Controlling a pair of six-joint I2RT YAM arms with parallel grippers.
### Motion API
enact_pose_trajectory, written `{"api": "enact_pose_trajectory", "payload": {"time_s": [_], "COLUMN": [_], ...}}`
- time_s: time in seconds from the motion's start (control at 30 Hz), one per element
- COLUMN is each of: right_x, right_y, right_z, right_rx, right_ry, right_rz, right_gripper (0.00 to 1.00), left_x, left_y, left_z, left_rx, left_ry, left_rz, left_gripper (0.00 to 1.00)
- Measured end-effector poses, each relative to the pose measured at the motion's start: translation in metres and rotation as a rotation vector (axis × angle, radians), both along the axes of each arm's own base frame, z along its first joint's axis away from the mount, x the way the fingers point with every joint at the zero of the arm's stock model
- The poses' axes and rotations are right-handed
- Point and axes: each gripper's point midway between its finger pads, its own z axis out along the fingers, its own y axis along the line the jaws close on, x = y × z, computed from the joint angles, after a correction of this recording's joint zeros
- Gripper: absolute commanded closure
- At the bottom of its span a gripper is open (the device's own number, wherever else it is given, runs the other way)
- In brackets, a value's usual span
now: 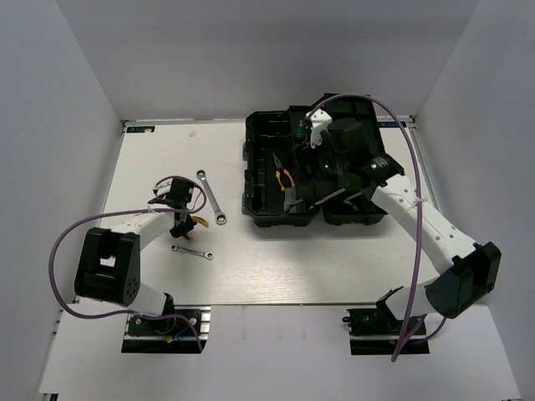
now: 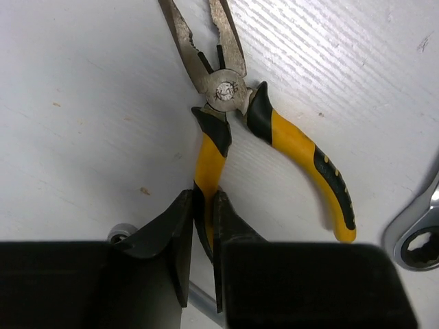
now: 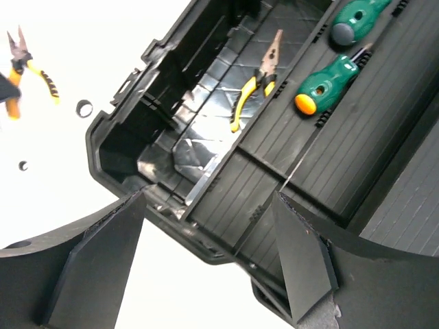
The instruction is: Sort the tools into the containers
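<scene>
Currently, one handle of the yellow-handled pliers (image 2: 226, 92) is clamped between the narrowed fingers of the left claw (image 2: 203, 205), left of centre in the overhead view. The pliers seem to be lying flat on the table (image 1: 292, 259). A longer wrench (image 1: 211, 197) and a shorter wrench (image 1: 192, 251) are seen just beside them. The right claw (image 3: 206, 199) is held wide open and empty above the toolbox (image 3: 113, 147), in the upper right. Second pliers (image 3: 255, 86) and two green screwdrivers (image 3: 329, 82) (image 3: 357, 17) are seen in separate compartments.

No lettering can be read in any view; the round stamp (image 2: 228, 92) on the pliers (image 2: 209, 159) is too blurred to make out.
</scene>
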Motion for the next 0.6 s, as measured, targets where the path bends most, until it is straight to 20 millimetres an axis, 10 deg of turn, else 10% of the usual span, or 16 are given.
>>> {"api": "enact_pose_trajectory", "payload": {"time_s": [0.13, 0.33, 0.47, 0.6], "right_x": [-0.011, -0.017, -0.015, -0.011], "right_y": [-0.002, -0.010, -0.014, -0.020], "right_z": [-0.002, -0.013, -0.016, -0.014], "right_rx": [0.009, -0.025, -0.033, -0.044], "right_ry": [0.004, -0.004, -0.009, -0.023], "right_rz": [0.028, 0.056, 0.043, 0.015], "right_gripper": [0.22, 0.86, 0.89, 0.89], "left_x": [0.000, 0.057, 0.092, 0.123], "left_y": [-0.004, -0.042, -0.082, -0.140], "left_z": [0.016, 0.122, 0.189, 0.208], "left_rx": [-0.012, -0.129, -0.230, -0.344], "left_ry": [-0.008, -0.294, -0.483, -0.524], "left_rz": [-0.037, -0.224, -0.422, -0.669], "left_gripper": [1.00, 1.00, 1.00, 1.00]}}
